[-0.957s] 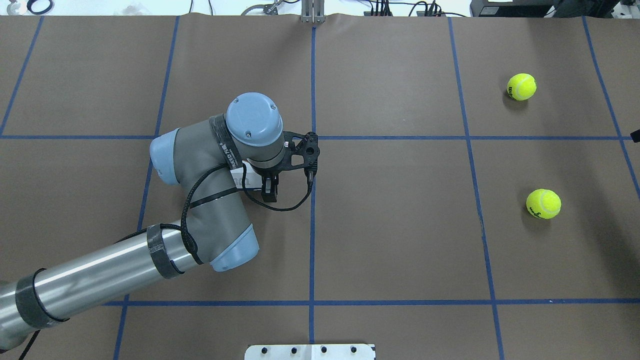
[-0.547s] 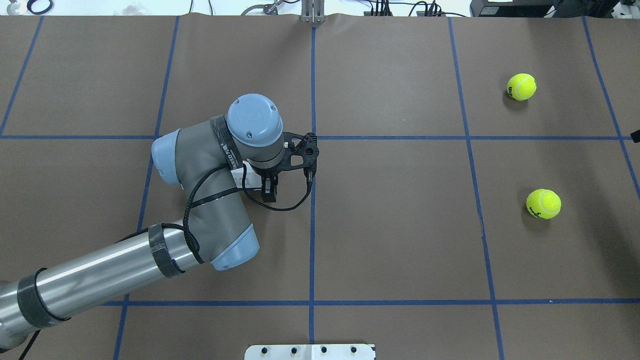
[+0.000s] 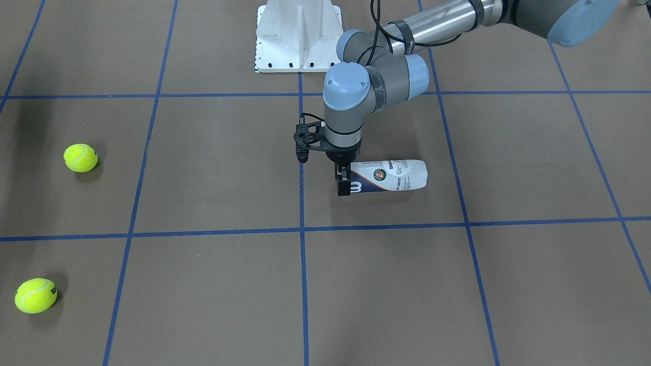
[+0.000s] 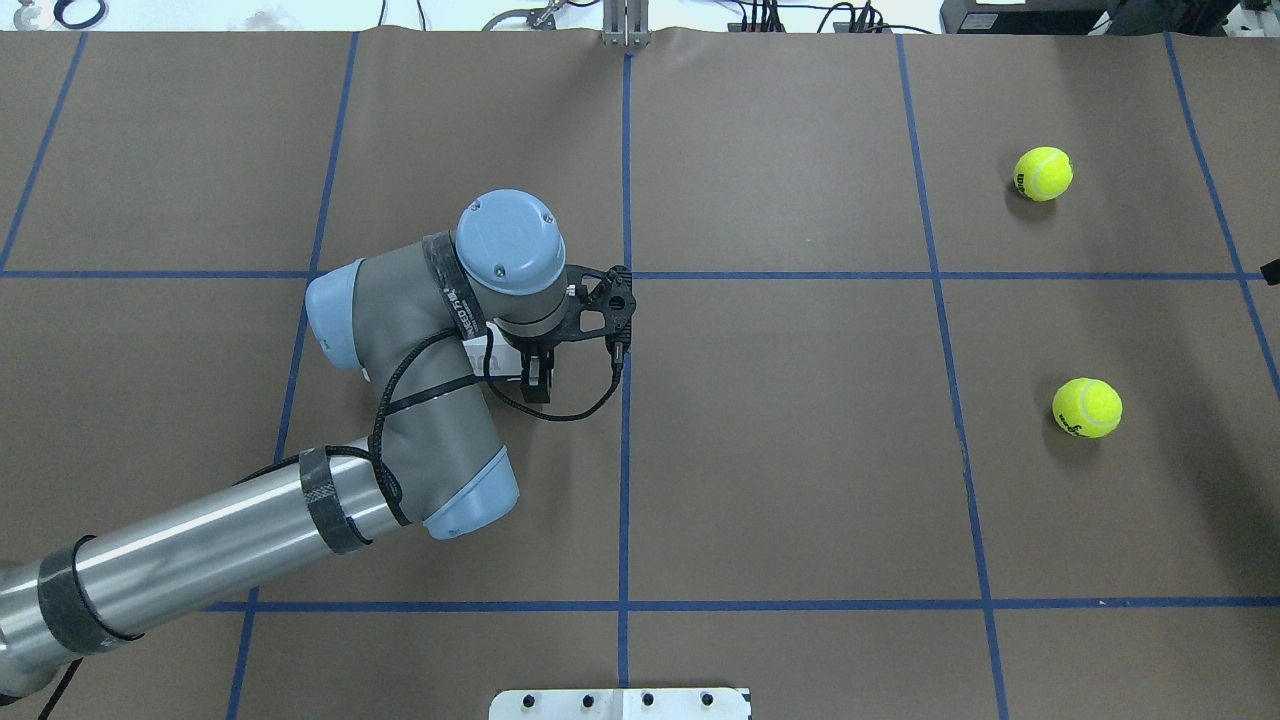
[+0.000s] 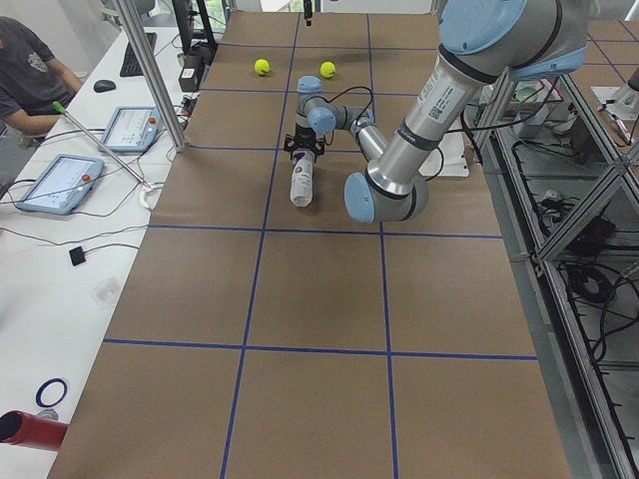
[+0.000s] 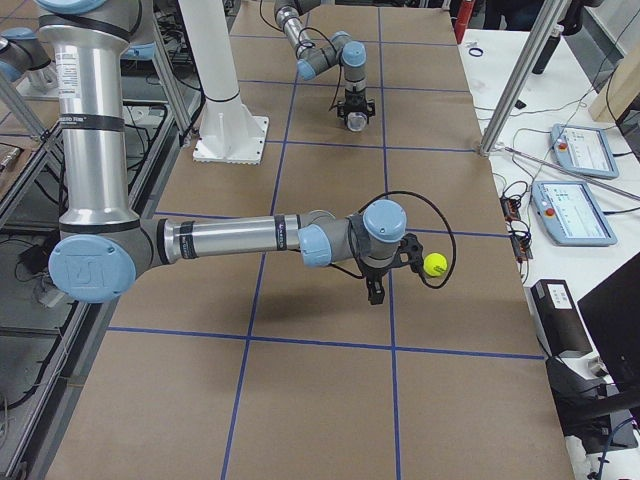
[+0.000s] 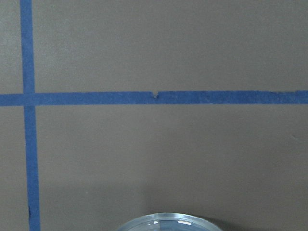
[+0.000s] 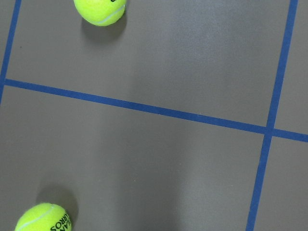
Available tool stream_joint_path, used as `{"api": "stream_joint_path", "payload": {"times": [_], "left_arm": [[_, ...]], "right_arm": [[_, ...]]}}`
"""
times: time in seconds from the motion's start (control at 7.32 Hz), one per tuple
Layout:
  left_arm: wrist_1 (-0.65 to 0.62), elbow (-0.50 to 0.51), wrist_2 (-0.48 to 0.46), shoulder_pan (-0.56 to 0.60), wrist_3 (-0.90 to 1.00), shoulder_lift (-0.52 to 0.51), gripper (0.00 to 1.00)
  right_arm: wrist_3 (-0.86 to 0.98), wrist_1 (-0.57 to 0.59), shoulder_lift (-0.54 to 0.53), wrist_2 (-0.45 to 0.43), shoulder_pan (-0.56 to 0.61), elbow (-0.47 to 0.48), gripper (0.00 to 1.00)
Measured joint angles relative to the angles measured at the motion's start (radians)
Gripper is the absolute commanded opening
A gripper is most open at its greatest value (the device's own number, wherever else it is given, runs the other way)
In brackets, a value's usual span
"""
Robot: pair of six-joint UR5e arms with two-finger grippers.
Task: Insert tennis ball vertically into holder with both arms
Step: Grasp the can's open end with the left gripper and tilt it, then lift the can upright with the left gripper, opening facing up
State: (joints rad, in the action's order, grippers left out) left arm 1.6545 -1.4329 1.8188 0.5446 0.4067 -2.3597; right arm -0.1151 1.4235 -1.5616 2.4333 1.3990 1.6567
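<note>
Holder (image 3: 389, 175), a clear plastic cylindrical can with a navy-and-white label, lay on its side on the brown paper-covered surface (image 3: 213, 162). Its long axis ran across the robot's front, nearly parallel to the crosswise blue tape lines (image 3: 386, 223), with the rounded end toward the robot's left and the navy end toward the centre tape line. The left arm (image 4: 430, 420) stood over that navy end with the left jaws pointing straight down, one black finger (image 3: 345, 187) overlapping the holder's end; whether they clasped it or only flanked it could not be told. A curved clear rim showed at the bottom edge of the left wrist view. The holder sat inside one tape square, with open brown surface all round it and the white metal pedestal base (image 3: 297, 35) apart on the robot's side. Two yellow-green tennis balls rested well apart from it on the robot's right: the far ball (image 4: 1043, 173) and the near ball (image 4: 1087, 407). The right arm (image 6: 230, 238) reached out over that side; how the right jaws stood could not be told.
</note>
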Motion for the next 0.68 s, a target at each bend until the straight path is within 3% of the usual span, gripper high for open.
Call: {"api": "stream_joint_path", "payload": {"times": [0.27,0.68], "left_arm": [[0.022,0.004,-0.002,0.002,-0.005,-0.001,0.72],[0.135,-0.012,-0.022,0.023,-0.074,-0.001,0.73]], "right_arm": [[0.000,0.000,0.000,0.000,0.000,0.000,0.99],[0.000,0.000,0.000,0.001,0.000,0.001,0.99]]}}
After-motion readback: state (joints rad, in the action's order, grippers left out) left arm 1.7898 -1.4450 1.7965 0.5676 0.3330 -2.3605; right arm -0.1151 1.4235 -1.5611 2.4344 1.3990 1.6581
